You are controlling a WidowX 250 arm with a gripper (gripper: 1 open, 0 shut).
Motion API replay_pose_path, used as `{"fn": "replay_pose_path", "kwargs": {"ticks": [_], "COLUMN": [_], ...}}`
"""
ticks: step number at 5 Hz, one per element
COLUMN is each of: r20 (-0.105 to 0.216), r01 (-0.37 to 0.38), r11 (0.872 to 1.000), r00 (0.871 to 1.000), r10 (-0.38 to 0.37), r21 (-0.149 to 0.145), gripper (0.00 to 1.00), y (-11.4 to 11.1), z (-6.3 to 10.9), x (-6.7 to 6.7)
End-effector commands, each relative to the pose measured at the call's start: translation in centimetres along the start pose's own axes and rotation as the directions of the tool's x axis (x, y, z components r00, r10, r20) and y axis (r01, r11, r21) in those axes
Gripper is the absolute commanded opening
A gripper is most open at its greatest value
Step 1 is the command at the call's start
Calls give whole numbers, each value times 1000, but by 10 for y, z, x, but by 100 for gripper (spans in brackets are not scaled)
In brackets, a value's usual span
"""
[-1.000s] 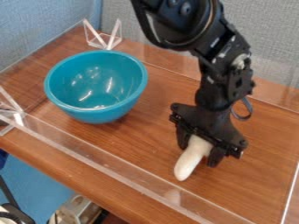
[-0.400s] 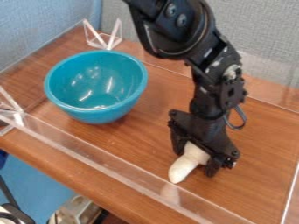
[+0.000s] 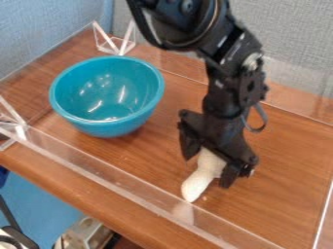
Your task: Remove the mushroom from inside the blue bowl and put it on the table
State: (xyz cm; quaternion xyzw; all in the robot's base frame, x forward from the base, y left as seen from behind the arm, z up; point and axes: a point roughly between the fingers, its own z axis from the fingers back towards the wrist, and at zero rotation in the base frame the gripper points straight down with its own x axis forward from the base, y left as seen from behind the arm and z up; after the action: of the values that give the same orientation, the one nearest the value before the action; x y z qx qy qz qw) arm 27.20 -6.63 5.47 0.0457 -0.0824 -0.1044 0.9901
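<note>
Newly parted hand (image 3: 213, 160) above smooth cream-stemmed mushroom (image 3: 197, 183).

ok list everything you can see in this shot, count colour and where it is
blue bowl: one, glossy turquoise-blue, at the left of the table, nothing visible inside it
mushroom: one, cream-white stem showing, cap hidden by the gripper, on the table near the front wall, right of the bowl
table: one, reddish-brown wood grain, fills most of the view
clear acrylic walls: low, transparent, along the table edges, with a corner bracket at the back
wall: blue-grey, behind the table at upper left
robot arm: one, black, coming down from the top centre
gripper: one, black, pointing down just above the mushroom, jaws open
</note>
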Motion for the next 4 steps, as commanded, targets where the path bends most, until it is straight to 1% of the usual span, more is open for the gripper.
{"fn": "replay_pose_path", "kwargs": {"ticks": [1,2,3,4], "r20": [99,113,128,130], "r01": [-26,-42,-77,-93], "r11": [1000,999,997,996], "r00": [995,993,989,987], "r10": [25,40,75,90], "r21": [13,16,15,11], "gripper": [100,100,100,100], "y": [-6,8,26,27], "z": [35,51,70,88], "x": [19,16,11,1]}}
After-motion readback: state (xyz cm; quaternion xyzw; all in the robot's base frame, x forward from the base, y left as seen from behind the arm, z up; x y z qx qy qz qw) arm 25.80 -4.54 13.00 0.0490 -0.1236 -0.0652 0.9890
